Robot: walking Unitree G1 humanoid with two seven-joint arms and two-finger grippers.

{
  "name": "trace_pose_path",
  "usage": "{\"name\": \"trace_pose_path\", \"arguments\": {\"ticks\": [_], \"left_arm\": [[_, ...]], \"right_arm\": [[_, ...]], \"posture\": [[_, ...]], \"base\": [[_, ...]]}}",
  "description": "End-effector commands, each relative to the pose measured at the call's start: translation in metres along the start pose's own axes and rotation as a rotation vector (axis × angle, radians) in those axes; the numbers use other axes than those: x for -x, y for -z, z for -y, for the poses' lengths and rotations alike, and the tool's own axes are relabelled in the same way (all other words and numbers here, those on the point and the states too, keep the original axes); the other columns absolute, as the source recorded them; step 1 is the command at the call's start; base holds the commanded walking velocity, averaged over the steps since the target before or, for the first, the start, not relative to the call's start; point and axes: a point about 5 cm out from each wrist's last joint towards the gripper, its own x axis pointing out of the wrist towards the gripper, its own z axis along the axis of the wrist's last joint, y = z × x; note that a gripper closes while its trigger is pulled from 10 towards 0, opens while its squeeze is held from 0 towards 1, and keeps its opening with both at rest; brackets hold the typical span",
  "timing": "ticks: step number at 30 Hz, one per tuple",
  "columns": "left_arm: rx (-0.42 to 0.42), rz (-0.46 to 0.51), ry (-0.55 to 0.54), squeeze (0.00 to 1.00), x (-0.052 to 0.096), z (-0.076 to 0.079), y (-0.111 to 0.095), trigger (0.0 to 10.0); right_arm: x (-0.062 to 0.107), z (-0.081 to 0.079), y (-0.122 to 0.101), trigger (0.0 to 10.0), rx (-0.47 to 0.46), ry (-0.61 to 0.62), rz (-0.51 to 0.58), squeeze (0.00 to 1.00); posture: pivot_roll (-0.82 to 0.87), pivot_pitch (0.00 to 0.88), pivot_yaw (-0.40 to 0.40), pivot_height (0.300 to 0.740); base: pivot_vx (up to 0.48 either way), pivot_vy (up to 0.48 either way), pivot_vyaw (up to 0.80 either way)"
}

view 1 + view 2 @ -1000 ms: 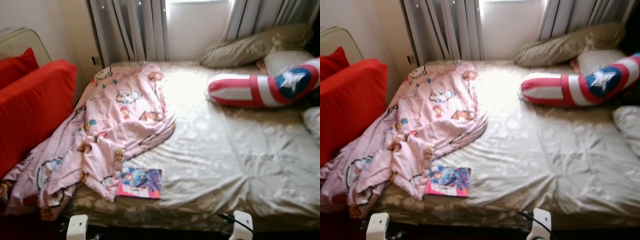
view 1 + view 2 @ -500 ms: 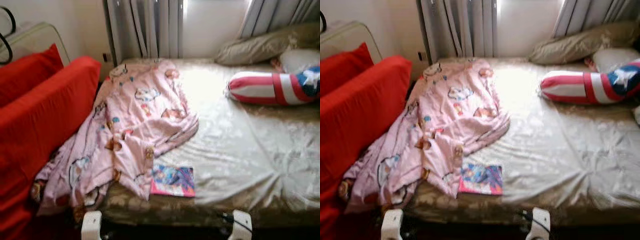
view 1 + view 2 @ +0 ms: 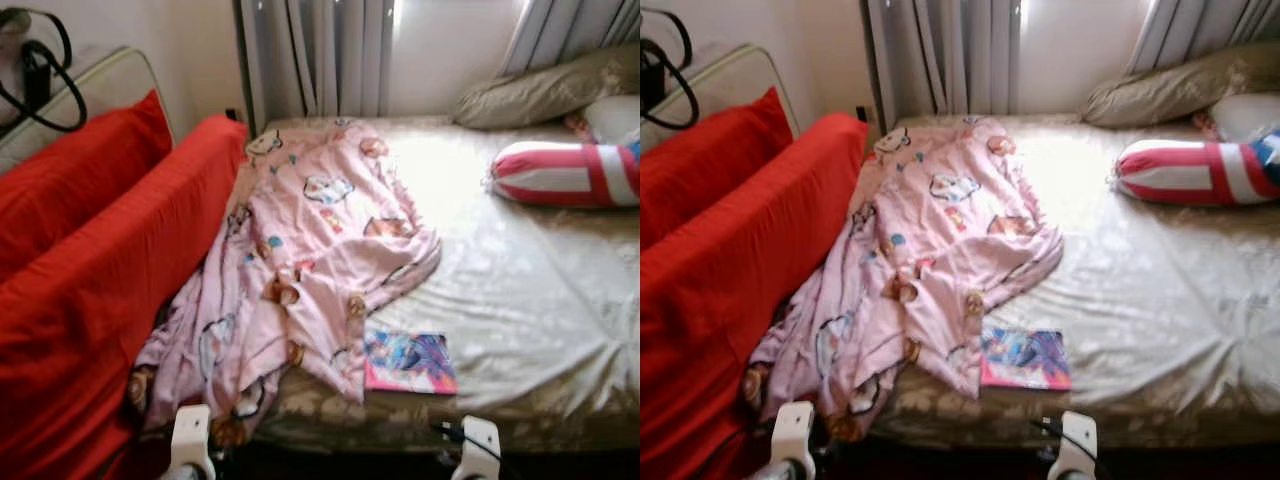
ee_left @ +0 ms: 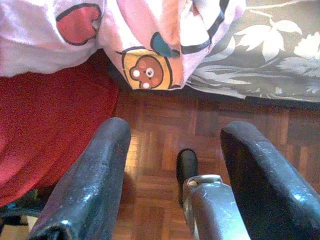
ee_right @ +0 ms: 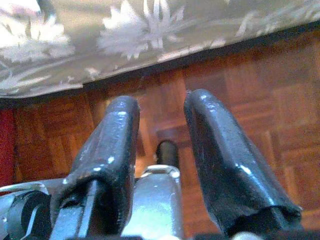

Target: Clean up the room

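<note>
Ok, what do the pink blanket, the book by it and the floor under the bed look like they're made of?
Pink blanket: thin soft cloth, probably cotton; it creases and drapes over the bed's edge. Book: flat, with a colourful printed cover, likely paper or card. Floor: small reddish-brown wood blocks with a slight sheen, seemingly parquet.

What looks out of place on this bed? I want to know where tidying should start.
The pink cartoon blanket lies rumpled, its lower end spilling over the bed's edge beside the red cushions. A colourful book lies flat near the foot edge, touching the blanket. Both grippers hang low over the floor.
</note>
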Motion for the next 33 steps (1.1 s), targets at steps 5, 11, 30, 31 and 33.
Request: {"name": "trace_pose_path", "arguments": {"ticks": [5,11,30,31,33], "left_arm": [[-0.029,0.015,0.0,0.0,-0.002,-0.001,-0.012,10.0],[-0.002,0.03,0.01,0.0,-0.005,0.01,-0.017,10.0],[0.017,0.072,0.032,0.0,-0.012,0.026,-0.055,10.0],[0.018,0.076,0.032,0.0,-0.012,0.026,-0.057,10.0],[0.019,0.073,0.031,0.0,-0.012,0.025,-0.054,10.0]], "right_arm": [[-0.002,-0.006,-0.016,10.0,0.015,-0.023,0.035,0.0],[-0.003,-0.004,-0.02,10.0,0.062,-0.037,0.041,0.0],[-0.003,0.007,-0.047,10.0,0.053,0.002,0.111,0.0],[-0.003,0.007,-0.048,10.0,0.046,0.004,0.111,0.0],[-0.003,0.006,-0.048,10.0,0.046,0.003,0.107,0.0]], "posture": [[-0.03,0.0,0.052,0.74],[-0.01,0.004,0.026,0.74],[-0.05,0.012,0.007,0.74],[-0.05,0.009,0.006,0.74],[-0.04,0.004,0.001,0.74]], "base": [[0.0,0.0,0.0],[0.0,0.0,0.0],[0.0,0.0,0.0],[0.0,0.0,0.0],[0.0,0.0,0.0]]}}
